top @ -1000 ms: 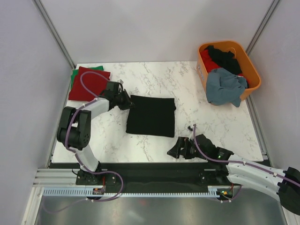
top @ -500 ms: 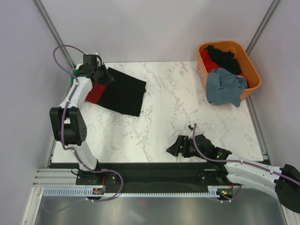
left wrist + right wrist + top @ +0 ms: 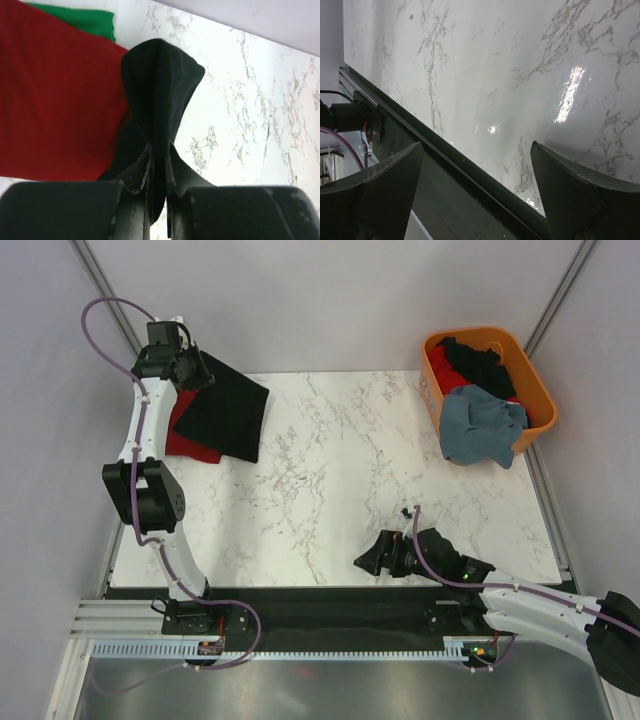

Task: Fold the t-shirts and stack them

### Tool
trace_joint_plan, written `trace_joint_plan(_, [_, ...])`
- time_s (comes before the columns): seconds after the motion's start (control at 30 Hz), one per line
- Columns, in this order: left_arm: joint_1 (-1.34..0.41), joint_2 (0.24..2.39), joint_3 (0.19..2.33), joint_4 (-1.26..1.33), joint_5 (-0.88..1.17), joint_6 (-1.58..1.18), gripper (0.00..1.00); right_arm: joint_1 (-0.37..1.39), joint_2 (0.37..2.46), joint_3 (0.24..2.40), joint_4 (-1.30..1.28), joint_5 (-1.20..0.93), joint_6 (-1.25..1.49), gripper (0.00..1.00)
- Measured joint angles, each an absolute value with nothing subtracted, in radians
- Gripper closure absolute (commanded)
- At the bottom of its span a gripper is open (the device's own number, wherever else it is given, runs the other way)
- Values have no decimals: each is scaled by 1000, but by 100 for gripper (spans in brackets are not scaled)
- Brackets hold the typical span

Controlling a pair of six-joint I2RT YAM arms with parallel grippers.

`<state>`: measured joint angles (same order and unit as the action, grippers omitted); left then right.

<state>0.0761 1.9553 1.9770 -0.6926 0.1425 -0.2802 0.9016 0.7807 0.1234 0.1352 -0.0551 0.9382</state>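
**A:** What did the left gripper (image 3: 157, 150) have hold of?

**B:** It was clamped tight on the black t-shirt (image 3: 228, 415), up at the far-left corner of the table (image 3: 350, 460). In the wrist view the fingers pinched a thin fold of cloth between them.

**A:** And how did that shirt look?

**B:** It was plain matte black and folded flat. From above it showed as a slanted four-sided panel running down and to the right from the gripper. Seen from the wrist, it was gathered into a narrow neck at the fingers and widened into a rounded hood shape beyond them.

**A:** Where did it sit against the others?

**B:** It overlapped the dark red t-shirt (image 3: 55, 100), which lay flat and smooth at the left edge. Red showed to the left of the black and below it. A corner of the green t-shirt (image 3: 85, 17) stuck out from under the red at the far side. I couldn't tell whether the black cloth was resting on the red.

**A:** And the rest?

**B:** The grey-blue t-shirt (image 3: 480, 425) was crumpled and spilled over the near rim of the orange basket (image 3: 540, 390) at the far right. A black garment (image 3: 475, 360) was bunched up behind it inside.

**A:** The right gripper (image 3: 372, 558)?

**B:** Its jaws were spread wide with nothing between them. It sat low over the near edge of the table, well apart from any shirt.
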Motion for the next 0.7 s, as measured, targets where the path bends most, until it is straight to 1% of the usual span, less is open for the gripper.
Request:
trace_joint_plan(0.13, [90, 1982, 2075, -738, 123, -253, 98, 901, 776, 120, 139, -57, 938, 4])
trace_joint_plan(0.33, [105, 2007, 2163, -809, 105, -226, 98, 901, 774, 120, 152, -67, 938, 4])
trace_joint_plan(0.7, [118, 2011, 2213, -847, 101, -208, 98, 901, 774, 110, 165, -75, 938, 3])
